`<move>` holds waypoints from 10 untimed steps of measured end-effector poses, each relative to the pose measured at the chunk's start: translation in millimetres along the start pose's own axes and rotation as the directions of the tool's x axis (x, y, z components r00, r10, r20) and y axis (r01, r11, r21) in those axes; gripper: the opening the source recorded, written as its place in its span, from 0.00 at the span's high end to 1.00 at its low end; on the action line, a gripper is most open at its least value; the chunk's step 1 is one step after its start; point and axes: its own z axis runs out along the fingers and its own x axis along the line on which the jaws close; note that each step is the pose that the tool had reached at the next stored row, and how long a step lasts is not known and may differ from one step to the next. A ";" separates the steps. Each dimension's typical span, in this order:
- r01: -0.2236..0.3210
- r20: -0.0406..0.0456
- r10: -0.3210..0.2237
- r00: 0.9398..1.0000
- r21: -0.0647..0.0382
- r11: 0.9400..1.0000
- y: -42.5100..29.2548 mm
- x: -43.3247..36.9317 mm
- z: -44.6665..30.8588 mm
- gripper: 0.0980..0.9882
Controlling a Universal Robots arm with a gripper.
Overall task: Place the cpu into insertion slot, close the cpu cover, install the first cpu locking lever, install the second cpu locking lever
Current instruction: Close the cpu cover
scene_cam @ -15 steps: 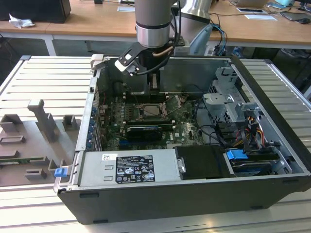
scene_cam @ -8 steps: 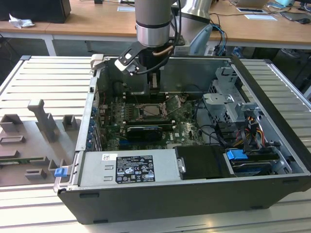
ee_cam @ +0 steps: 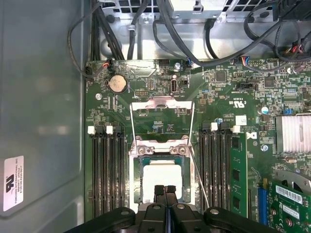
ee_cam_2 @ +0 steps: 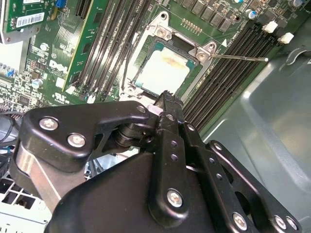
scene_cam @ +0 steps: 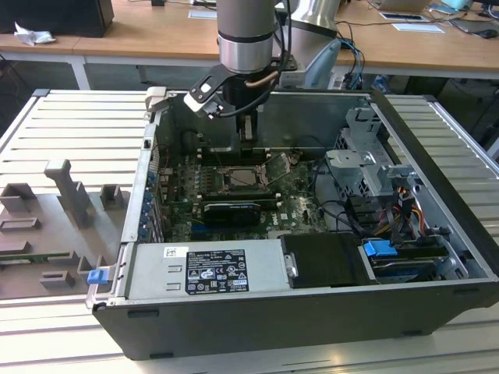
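While my closed black tool [ee_cam: 165,190] hovers over the pale square cpu [ee_cam: 163,175], I see a grey slatted counter [scene_cam: 70,125], with wooden desks [scene_cam: 140,35] behind.

An open dark computer case [scene_cam: 257,335] lies on its side on the slatted metal bench [scene_cam: 70,132]. A power supply [scene_cam: 207,269] with a white label sits along the case's near wall. Grey moulded holders [scene_cam: 70,191] stand on the bench at the exterior view's left. The green circuit board [ee_cam: 228,87] carries a coin battery [ee_cam: 117,83], black memory slots [ee_cam: 108,170] and a finned heat sink [ee_cam: 293,133]. Black cables [ee_cam: 165,29] run beside the board's edge near the battery.
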 end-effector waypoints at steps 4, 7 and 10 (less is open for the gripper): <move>0.000 0.000 0.000 1.000 0.000 1.000 0.1 0.0 -2.0 0.99; 0.000 0.001 0.000 1.000 0.000 1.000 0.4 0.1 -4.4 0.99; 0.000 0.002 0.000 1.000 0.000 1.000 1.0 0.1 -7.6 0.99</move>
